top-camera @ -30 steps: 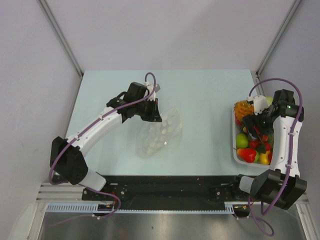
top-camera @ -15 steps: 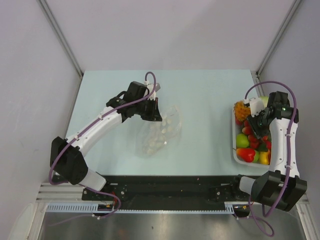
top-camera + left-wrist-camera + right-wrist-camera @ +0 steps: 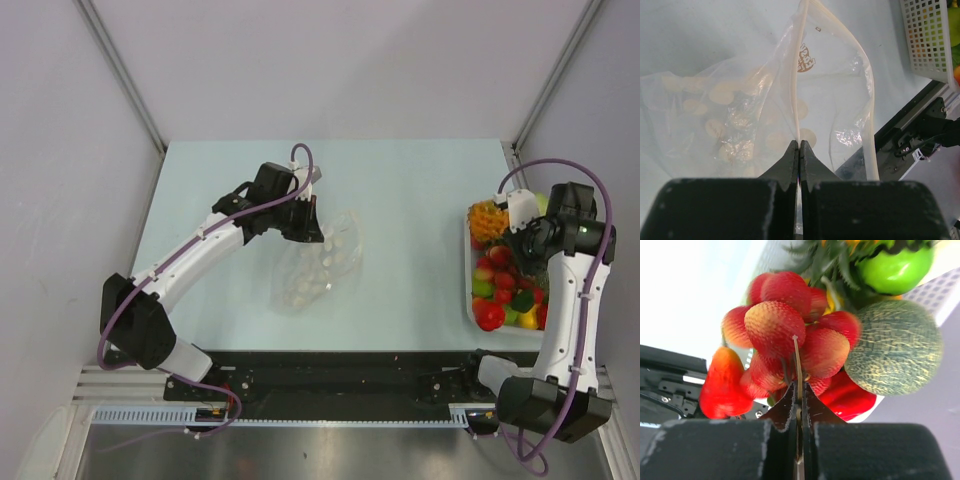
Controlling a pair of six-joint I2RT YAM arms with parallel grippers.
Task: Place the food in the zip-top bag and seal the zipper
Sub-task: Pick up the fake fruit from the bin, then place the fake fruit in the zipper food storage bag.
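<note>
The zip-top bag hangs crinkled from my left gripper over the table's middle, with pale round prints on it. My left gripper is shut on its mouth edge, and the zipper runs straight out from the pinched jaws. At the right, my right gripper hovers over the white tray of food. It is shut on the thin stem of a bunch of red berries. A green ball, a netted melon and a red pepper sit close around the bunch.
An orange ruffled piece sits at the tray's far end, near the right wall post. The black rail with both arm bases runs along the table's near edge. White walls close in on both sides.
My right gripper has gone from open to shut, closing on the berry bunch's stem, and its wrist has shifted slightly over the tray. The left arm and the bag have stayed still.
</note>
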